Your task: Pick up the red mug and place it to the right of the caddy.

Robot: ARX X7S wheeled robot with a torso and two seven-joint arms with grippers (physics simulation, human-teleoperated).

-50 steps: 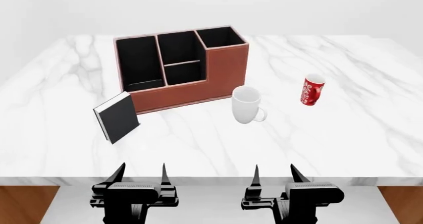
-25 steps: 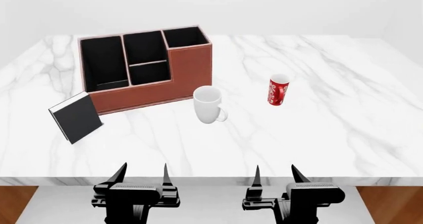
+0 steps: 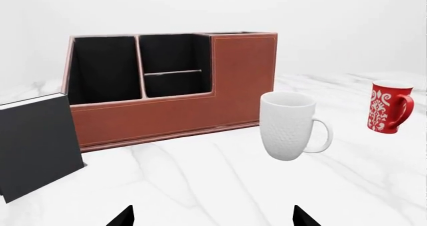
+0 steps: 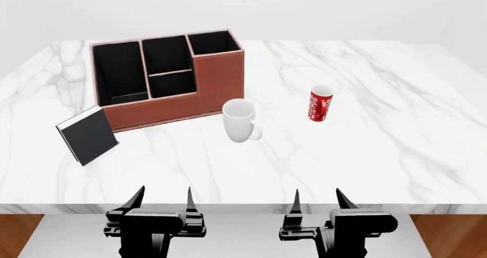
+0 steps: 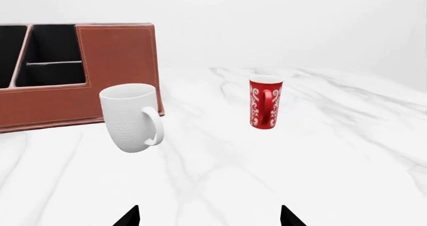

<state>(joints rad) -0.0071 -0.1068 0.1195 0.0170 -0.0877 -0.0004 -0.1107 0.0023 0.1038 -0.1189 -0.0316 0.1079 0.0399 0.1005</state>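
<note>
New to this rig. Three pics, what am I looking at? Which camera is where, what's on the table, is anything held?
It is a simulated wheeled robot with two arms, each ending in a two-finger gripper. The wide picture comes from its head camera, looking down over the left gripper and right gripper, both open, empty and short of the marble table. The other two pictures come from cameras near each gripper; only the fingertips show along the near edge.

On the table: the brown caddy with black-lined compartments, a black book leaning at its left end, a white mug in front of it, and the red mug standing upright further right. Nothing is held.
</note>
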